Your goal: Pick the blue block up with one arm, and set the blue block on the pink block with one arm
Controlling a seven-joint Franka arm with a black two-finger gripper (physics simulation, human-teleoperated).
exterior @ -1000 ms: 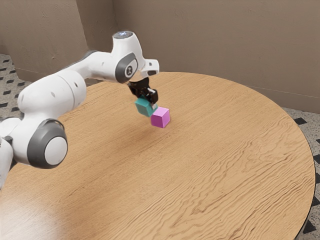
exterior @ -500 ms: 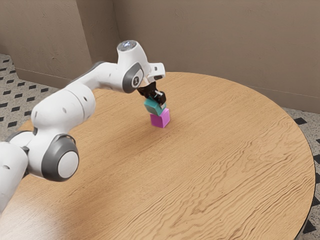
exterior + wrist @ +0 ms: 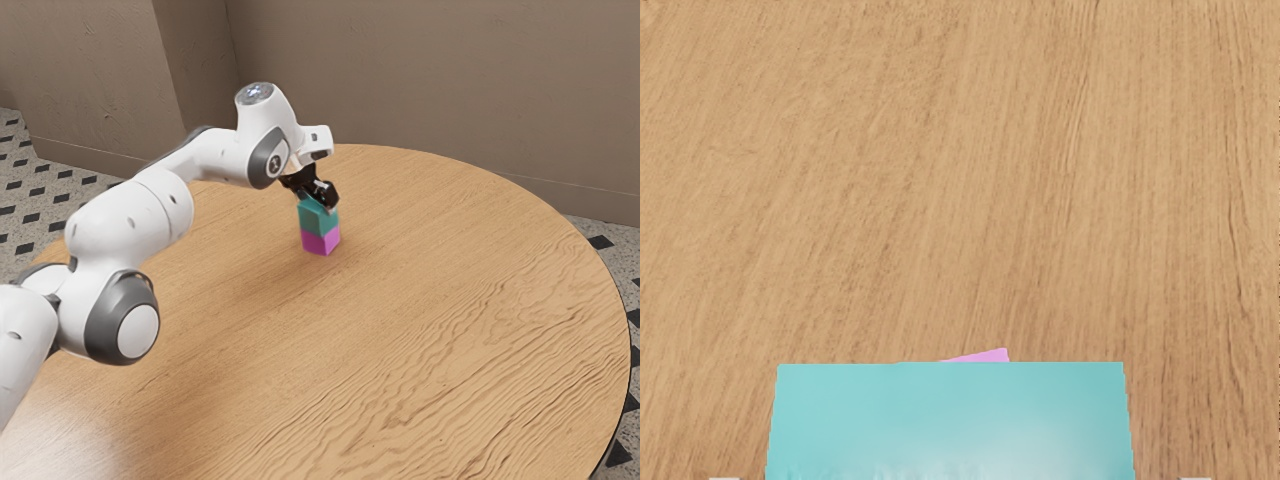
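Observation:
The blue, teal-looking block rests squarely on top of the pink block on the round wooden table. My black gripper sits right over the stack, its fingers open on either side of the blue block. Seen from the wrist, the blue block lies just under my hand, and a thin sliver of the pink block peeks out behind it.
The table's curved rim runs along the exterior view's right. Beige walls stand behind the table, and patterned floor lies to the exterior view's left. The white arm spans the table's left side.
My gripper carried the blue block from beside the pink block to above it, then lowered it onto the pink block's top. The pink block stayed put.

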